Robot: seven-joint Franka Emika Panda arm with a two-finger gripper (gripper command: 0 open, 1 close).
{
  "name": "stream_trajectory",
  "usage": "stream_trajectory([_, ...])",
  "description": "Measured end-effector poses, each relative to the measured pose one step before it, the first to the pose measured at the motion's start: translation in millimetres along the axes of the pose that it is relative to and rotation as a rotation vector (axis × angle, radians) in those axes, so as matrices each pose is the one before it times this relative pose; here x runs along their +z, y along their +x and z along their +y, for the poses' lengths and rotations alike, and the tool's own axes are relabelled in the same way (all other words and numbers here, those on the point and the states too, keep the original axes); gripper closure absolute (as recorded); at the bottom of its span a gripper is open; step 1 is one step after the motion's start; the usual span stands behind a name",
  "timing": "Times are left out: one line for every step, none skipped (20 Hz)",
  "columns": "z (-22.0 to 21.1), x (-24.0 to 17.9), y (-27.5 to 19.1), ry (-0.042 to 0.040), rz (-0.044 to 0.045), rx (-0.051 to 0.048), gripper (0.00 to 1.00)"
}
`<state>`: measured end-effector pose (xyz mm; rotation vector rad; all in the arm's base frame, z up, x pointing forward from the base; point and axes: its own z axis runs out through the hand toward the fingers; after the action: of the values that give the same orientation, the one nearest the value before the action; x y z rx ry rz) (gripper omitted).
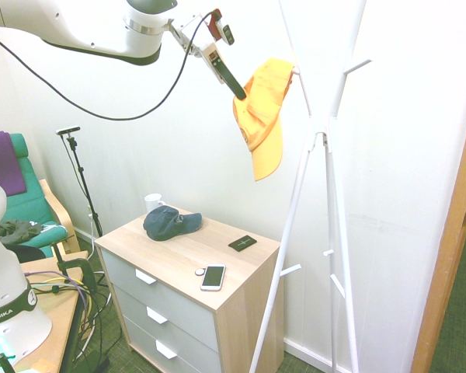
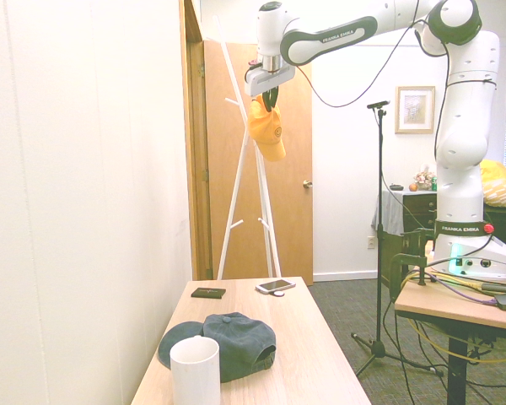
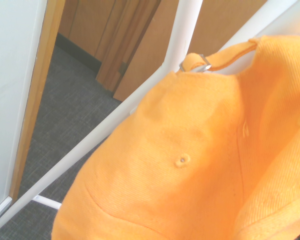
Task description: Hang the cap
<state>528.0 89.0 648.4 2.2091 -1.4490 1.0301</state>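
Yellow-orange cap (image 1: 264,105), curved brim

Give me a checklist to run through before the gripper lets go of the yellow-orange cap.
1. Gripper closed on the yellow-orange cap: ok.
2. Cap up at the white coat rack, beside its upper part: ok.
3. Back strap hooked over a peg: cannot tell; white shows through the opening, but the catch isn't clear.
4. Rack bearing the cap's weight: cannot tell while the gripper has it.
5. Rack standing upright: ok.
6. Dark blue cap out of the way, on the drawer unit: ok.
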Motion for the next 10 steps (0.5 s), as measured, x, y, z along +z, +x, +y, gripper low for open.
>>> stream_trajectory([-0.06,0.41,-0.35,-0.00069,-0.00027,-0.00062,0.0])
stream_trajectory([-0.06,0.21,-0.23,-0.00034,-0.00016,-0.00038,0.0])
stream_trajectory([-0.04,-0.1,-0.11,0.00018,-0.00001,-0.00014,0.0])
stream_trajectory([-0.1,-0.21,-0.24,0.0004,-0.00011,-0.00039,0.0])
stream_trajectory([-0.05,-0.17,-0.16,0.00032,-0.00027,-0.00015,0.0])
stream_trajectory([0.0,0.0,-0.04,0.00002,-0.00044,0.00011,0.0])
stream_trajectory([0.01,0.05,-0.11,-0.00006,-0.00083,0.00015,0.0])
stream_trajectory([-0.01,0.05,-0.1,0.00013,-0.0006,0.00007,0.0])
stream_trajectory([0.03,0.0,-0.06,0.0001,-0.00037,0.00007,0.0])
stream_trajectory([0.1,-0.06,-0.03,0.00002,-0.00033,0.00012,0.0])
